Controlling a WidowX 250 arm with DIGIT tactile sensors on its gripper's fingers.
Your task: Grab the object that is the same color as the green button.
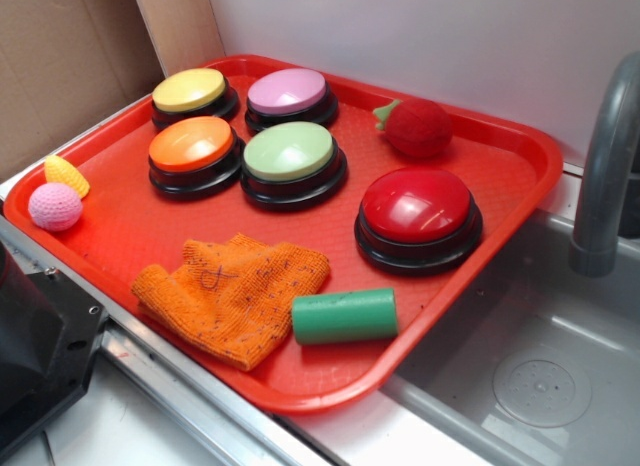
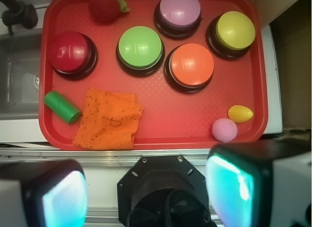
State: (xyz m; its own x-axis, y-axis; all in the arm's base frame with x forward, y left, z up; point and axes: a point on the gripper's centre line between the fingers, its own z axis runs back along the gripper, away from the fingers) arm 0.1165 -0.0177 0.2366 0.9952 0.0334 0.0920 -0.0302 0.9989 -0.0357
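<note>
Beside the knitted orange cloth, matte green foam cylinder lying flat; jaws wide apart above, empty

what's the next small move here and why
Probably shift the gripper right and forward over the tray, toward the green cylinder. It matches the green button in color and lies untouched beside the orange cloth at the tray's front corner, while the open fingers sit off the tray edge, holding nothing.
</note>
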